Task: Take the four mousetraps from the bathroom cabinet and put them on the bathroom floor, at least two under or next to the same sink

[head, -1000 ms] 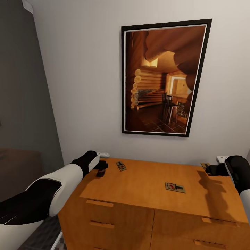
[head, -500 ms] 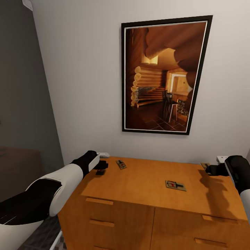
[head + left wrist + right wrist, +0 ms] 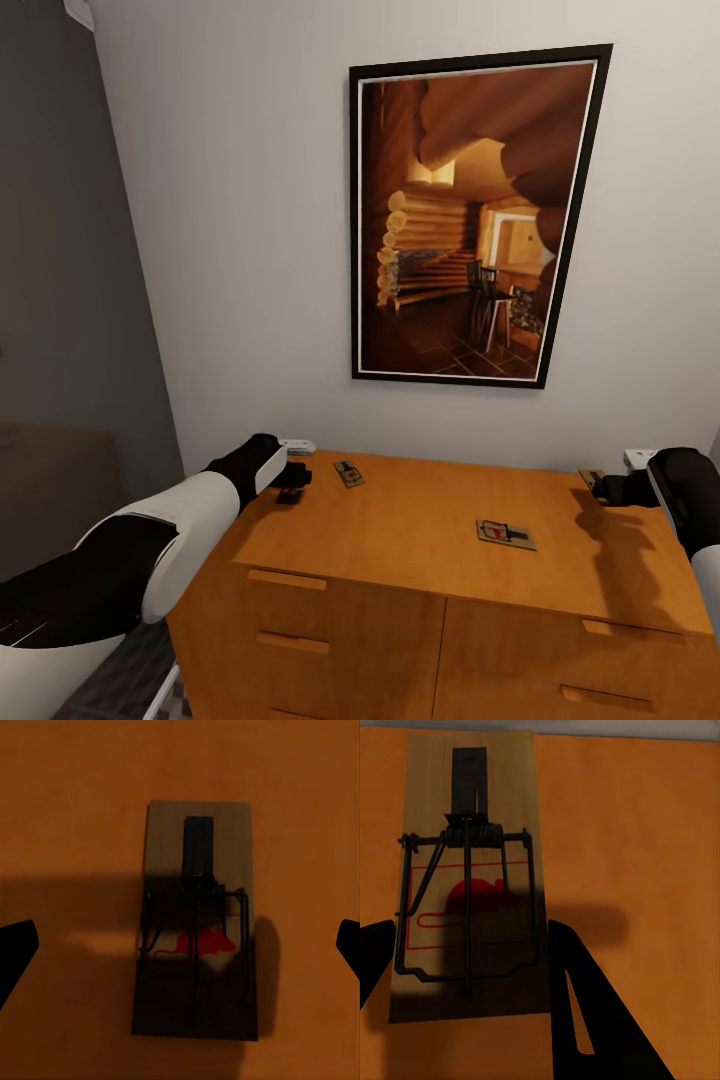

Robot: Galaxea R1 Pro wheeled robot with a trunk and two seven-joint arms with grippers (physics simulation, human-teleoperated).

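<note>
The orange-brown cabinet (image 3: 420,560) stands before me with mousetraps lying flat on its top. One mousetrap (image 3: 348,474) lies at the back left and another (image 3: 505,535) near the middle. My left gripper (image 3: 291,487) hovers open over the top's left end. A third mousetrap (image 3: 196,937) lies centred below, between its wide-apart fingertips (image 3: 15,952). At the back right corner my right gripper (image 3: 603,487) straddles a fourth mousetrap (image 3: 469,892) with a red mouse mark. Its fingers (image 3: 585,1020) touch both long edges.
A large framed picture (image 3: 470,220) of a log cabin hangs on the white wall behind the cabinet. Small white parts of my grippers show at the cabinet's two back corners. A dark grey wall (image 3: 60,300) lies to the left. Drawer fronts (image 3: 340,640) face me.
The whole picture shifted up slightly a second ago, so the camera moved. Both arms and the mousetraps have kept their places since.
</note>
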